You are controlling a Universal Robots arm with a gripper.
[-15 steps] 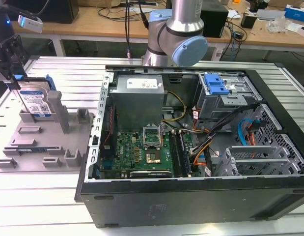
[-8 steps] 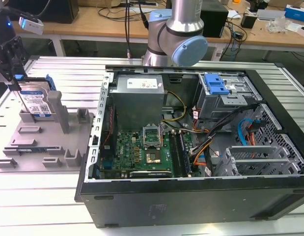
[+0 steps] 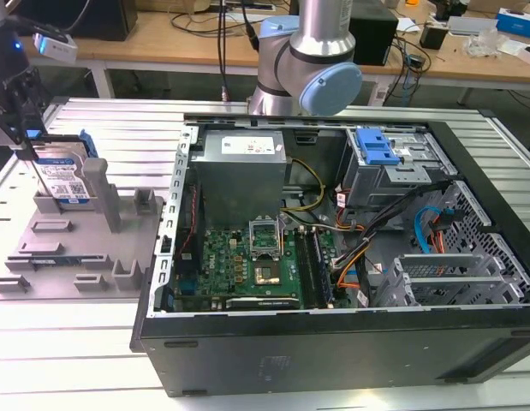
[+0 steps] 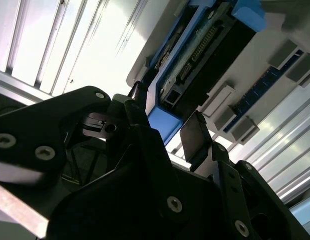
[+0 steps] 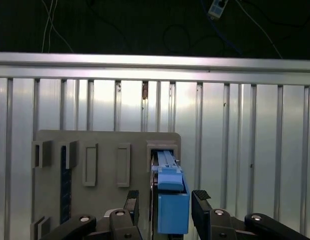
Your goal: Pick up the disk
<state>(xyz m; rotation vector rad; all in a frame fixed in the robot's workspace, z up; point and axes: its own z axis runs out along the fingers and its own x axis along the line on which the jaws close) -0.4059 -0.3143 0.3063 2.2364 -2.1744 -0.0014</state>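
Single arm rooted at the table's far edge, behind the open computer case. Gripper out over the fixture plate, at its far corner on the exterior view's left, right above the disk.

Disk standing on edge in a slot at the plate's far edge, barcode label toward the exterior camera. Not lifted, seated in the slot. Grey upright post just beside it, toward the exterior view's right.

Plate flat on the slatted metal table, beside the case, near the table's edge on the exterior view's left.

Jaws open, fairly wide, straddling the blue rail on the disk's upper edge in both wrist views. One finger just beside the rail, contact hard to tell. Other finger apart from it, gap visible.

Second wrist view: dark connector end of the disk beyond the finger pads.

Inside the case: motherboard, power supply, blue drive-bay bracket near the case's far edge, well apart from the gripper.
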